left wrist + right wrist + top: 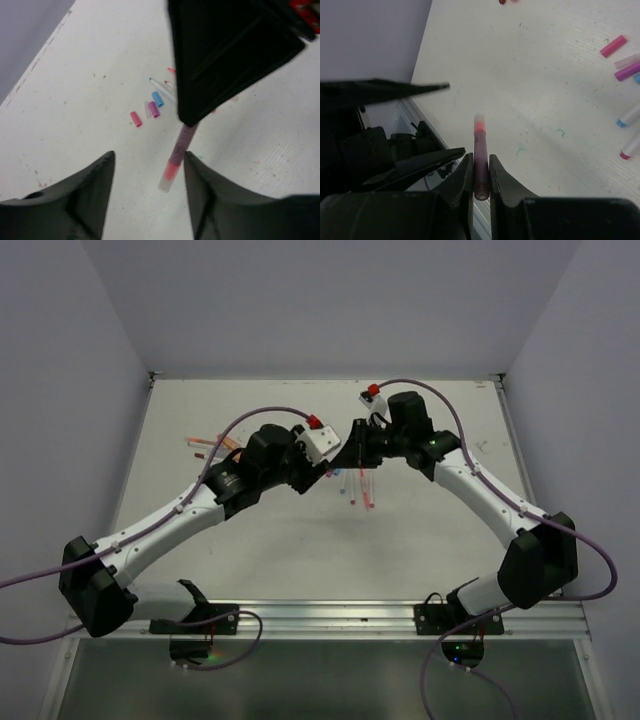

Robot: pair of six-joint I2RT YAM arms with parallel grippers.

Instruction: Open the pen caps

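From above, the two arms are meeting over the middle of the table (200,540). The left gripper (323,468) and the right gripper (350,454) are sitting nose to nose, and the other pens (357,492) are lying on the surface just on the near side of them. The pen being worked is too small to pick out here. In the left wrist view, the left gripper (148,159) is standing wide apart and gripping nothing. The pen (176,156) is hanging out of the dark bulk of the right gripper, its long axis running from upper right to lower left. Its free end, a pink band under a pale tip, is sitting between the two spread fingers, closer to the right-hand one and touching neither. Four loose pen caps (154,109), pink, pale clear, purple and blue, are lying on the table beyond. In the right wrist view, the right gripper (480,161) is clenching the darker lower barrel, and the pen is pointing straight away from the wrist. The left gripper's spread fingers (422,164) are opening just to the left. The left gripper has just let go of the pen and is still opening.
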